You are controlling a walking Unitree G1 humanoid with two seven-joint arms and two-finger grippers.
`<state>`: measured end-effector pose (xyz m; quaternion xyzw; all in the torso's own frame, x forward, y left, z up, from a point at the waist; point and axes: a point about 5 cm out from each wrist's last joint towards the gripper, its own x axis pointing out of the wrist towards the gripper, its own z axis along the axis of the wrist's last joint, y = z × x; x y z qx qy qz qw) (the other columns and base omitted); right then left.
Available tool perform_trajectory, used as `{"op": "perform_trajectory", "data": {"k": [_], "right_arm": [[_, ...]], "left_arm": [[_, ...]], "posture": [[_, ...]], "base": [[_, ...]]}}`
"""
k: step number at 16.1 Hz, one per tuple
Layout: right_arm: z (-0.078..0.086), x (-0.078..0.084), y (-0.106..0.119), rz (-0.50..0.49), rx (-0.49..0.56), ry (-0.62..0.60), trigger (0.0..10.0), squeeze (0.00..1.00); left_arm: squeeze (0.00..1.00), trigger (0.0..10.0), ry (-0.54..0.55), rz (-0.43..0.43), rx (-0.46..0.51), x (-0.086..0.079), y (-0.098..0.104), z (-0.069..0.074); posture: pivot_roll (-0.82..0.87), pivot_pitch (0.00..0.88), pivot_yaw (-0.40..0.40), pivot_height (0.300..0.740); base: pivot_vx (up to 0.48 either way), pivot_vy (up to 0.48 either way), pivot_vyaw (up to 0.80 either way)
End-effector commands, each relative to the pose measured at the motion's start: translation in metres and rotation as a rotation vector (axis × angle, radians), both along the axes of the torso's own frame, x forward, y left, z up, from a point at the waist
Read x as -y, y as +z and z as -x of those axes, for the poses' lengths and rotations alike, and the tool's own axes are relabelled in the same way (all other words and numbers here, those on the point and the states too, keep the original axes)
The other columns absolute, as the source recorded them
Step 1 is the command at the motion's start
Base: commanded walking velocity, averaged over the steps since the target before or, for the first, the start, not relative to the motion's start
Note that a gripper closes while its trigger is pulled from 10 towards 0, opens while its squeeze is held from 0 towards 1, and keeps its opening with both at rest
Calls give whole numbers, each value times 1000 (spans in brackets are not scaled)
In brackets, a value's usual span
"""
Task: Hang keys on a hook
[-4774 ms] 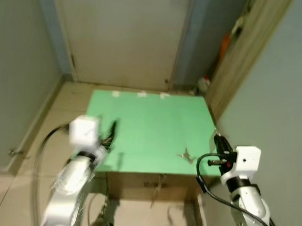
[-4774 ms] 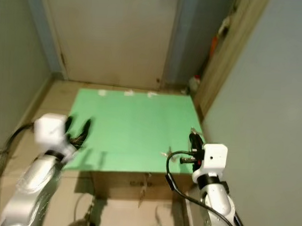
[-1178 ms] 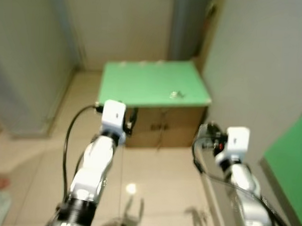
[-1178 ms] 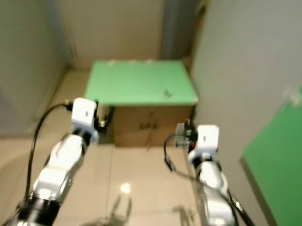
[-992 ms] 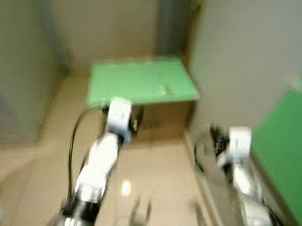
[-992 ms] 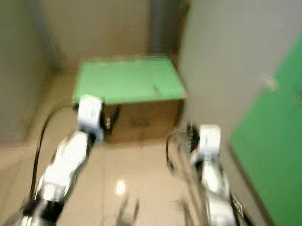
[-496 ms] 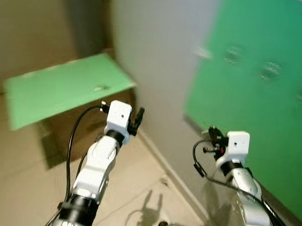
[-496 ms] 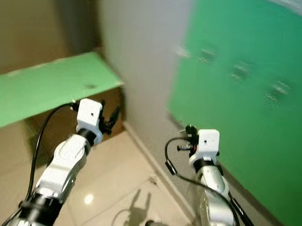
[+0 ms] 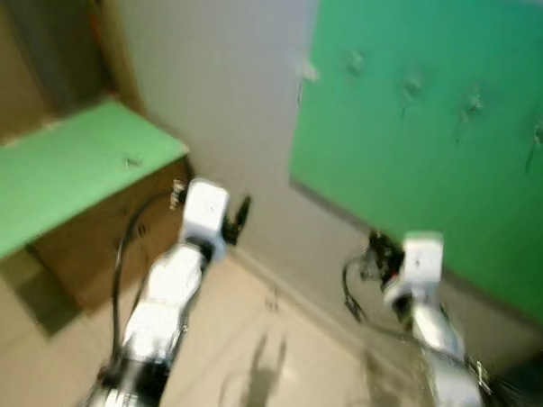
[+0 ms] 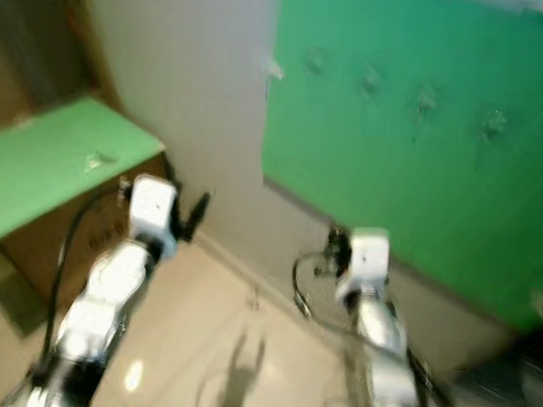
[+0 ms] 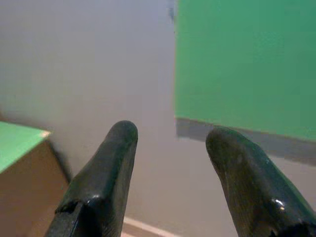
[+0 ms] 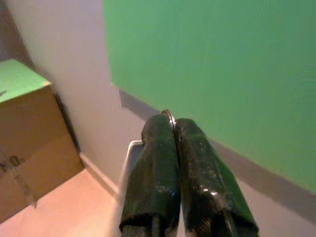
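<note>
Right claw (image 12: 174,123) pinches key ring (image 12: 169,116) facing green board (image 12: 222,64).

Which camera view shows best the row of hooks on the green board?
The left eye view shows it best: four hooks sit in a row across the green board, though blurred. The right eye view shows the same hooks, fainter. Both wrist views show the board as plain green, with no hooks to make out.

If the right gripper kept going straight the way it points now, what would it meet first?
Probably the green board on the wall: the right gripper, shut on a thin metal ring, points at its lower part. Depth is unclear, and nothing shows between.
</note>
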<state>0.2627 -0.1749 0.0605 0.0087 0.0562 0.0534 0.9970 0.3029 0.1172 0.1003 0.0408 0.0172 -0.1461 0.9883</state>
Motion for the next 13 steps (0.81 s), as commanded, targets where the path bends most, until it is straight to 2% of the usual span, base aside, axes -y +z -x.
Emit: {"op": "perform_trajectory", "data": {"k": [1,4,9,13], "right_arm": [[-1,-1,3,-10,15,-2,0,0],[-10,-1,19,27,83,-8,0,0],[-26,8,47,13,210,-138,0,0],[-31,-1,66,4,272,-94,0,0]], "left_arm": [[0,10000,-5,-9,0,3,1,-2],[0,10000,-44,-32,30,5,4,-2],[0,10000,-94,-41,55,9,7,-2],[0,10000,-116,-29,56,12,9,-1]], "posture": [[-79,0,8,740],[-79,0,7,740],[-76,0,9,740],[-78,0,14,740]], "base": [[0,0,0],[87,0,0],[437,0,0],[423,77,0]]}}
